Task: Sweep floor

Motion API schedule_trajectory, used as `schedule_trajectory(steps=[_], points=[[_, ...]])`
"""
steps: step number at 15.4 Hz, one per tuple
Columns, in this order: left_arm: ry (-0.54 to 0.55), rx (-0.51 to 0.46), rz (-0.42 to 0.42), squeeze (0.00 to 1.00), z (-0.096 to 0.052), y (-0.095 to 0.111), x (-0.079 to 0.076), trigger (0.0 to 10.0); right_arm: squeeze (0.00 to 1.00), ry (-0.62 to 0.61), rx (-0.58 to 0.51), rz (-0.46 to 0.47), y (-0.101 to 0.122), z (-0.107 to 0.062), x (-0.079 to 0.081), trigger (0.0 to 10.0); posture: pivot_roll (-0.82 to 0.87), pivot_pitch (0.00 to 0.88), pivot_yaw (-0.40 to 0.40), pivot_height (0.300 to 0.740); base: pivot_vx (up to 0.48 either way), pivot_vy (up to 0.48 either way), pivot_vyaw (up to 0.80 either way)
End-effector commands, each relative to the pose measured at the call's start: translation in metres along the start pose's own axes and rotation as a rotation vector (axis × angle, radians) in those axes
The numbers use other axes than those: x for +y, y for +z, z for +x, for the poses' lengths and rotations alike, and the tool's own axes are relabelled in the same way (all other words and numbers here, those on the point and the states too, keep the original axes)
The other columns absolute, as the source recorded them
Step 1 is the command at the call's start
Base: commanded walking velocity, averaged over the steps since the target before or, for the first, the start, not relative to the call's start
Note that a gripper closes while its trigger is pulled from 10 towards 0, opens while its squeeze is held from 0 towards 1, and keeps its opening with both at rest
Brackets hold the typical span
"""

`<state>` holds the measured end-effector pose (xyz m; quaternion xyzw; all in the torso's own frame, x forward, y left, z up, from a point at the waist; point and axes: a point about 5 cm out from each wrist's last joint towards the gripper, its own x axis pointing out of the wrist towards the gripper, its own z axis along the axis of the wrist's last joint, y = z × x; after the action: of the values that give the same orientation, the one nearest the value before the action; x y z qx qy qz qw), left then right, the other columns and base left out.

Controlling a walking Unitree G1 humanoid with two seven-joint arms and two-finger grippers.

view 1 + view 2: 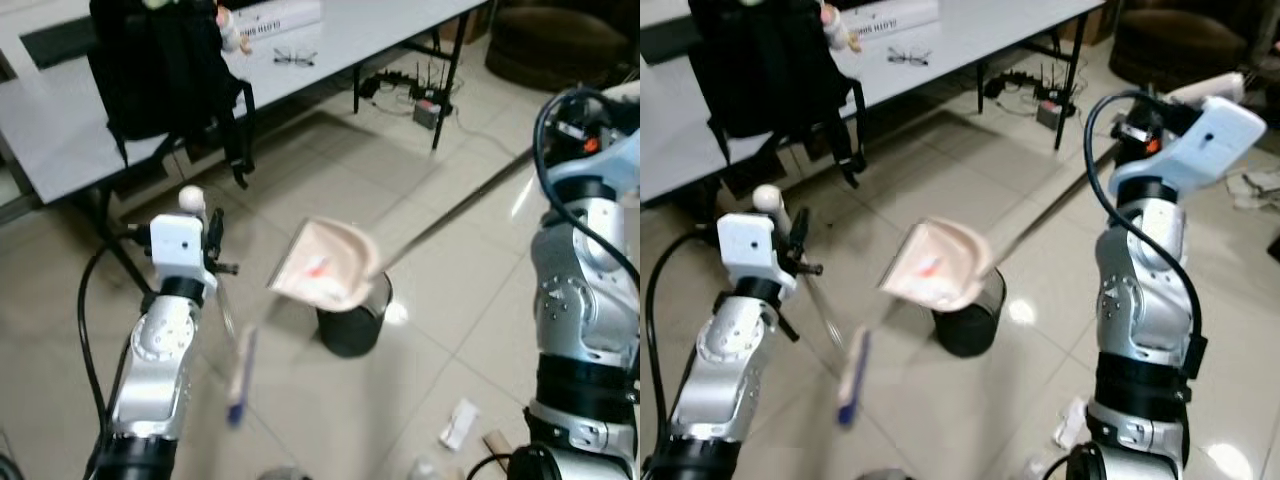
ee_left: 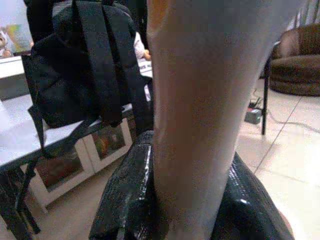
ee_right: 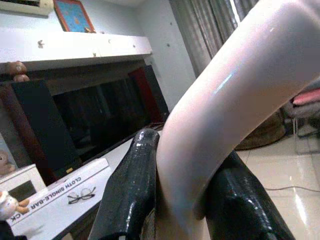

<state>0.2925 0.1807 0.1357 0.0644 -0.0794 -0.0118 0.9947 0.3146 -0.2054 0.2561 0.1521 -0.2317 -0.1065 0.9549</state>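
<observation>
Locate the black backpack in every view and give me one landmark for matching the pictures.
Left eye view: black backpack on the white table, upper left.
Right eye view: upper left, same table.
Left wrist view: beyond the shut gripper fingers.
Right wrist view: cannot tell.
Shared landmark: the eyeglasses on the table.
</observation>
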Motion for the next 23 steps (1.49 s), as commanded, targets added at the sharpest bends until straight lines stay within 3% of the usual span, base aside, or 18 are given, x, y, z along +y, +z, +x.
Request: schedule_trajectory(steps=[1, 5, 15, 18, 19, 23], points=[[-0.011, -0.045, 0.000, 0.00, 0.003, 0.009, -0.003, 10.0, 0.00, 0.004, -0.068, 0.008, 0.014, 0.002, 0.000, 10.0, -0.02, 0.043, 0.067, 0.740, 0.472, 0.000, 0.00], [-0.011, -0.041, -0.012, 0.00, 0.002, 0.008, -0.004, 10.0, 0.00, 0.005, -0.079, 0.009, 0.015, 0.003, 0.000, 10.0, -0.02, 0.033, 0.066, 0.740, 0.472, 0.000, 0.00], [-0.020, -0.014, -0.046, 0.00, 0.000, 0.002, -0.005, 10.0, 0.00, 0.018, -0.123, -0.034, 0.023, 0.007, -0.006, 10.0, -0.02, 0.025, 0.061, 0.740, 0.000, 0.000, 0.00], [-0.024, -0.006, -0.045, 0.00, -0.001, 0.000, -0.005, 10.0, 0.00, 0.060, -0.133, -0.109, 0.027, 0.008, -0.008, 10.0, -0.03, 0.027, 0.060, 0.740, 0.000, 0.000, 0.00], [-0.036, 0.002, -0.041, 0.00, -0.001, -0.002, -0.006, 10.0, 0.00, 0.123, -0.147, -0.176, 0.030, 0.010, -0.004, 10.0, -0.03, 0.030, 0.061, 0.740, 0.000, 0.000, 0.00], [-0.051, 0.006, -0.040, 0.00, -0.001, -0.002, -0.009, 10.0, 0.00, 0.296, -0.190, -0.255, 0.027, 0.003, 0.023, 10.0, -0.03, 0.034, 0.060, 0.740, 0.000, 0.000, 0.00]])
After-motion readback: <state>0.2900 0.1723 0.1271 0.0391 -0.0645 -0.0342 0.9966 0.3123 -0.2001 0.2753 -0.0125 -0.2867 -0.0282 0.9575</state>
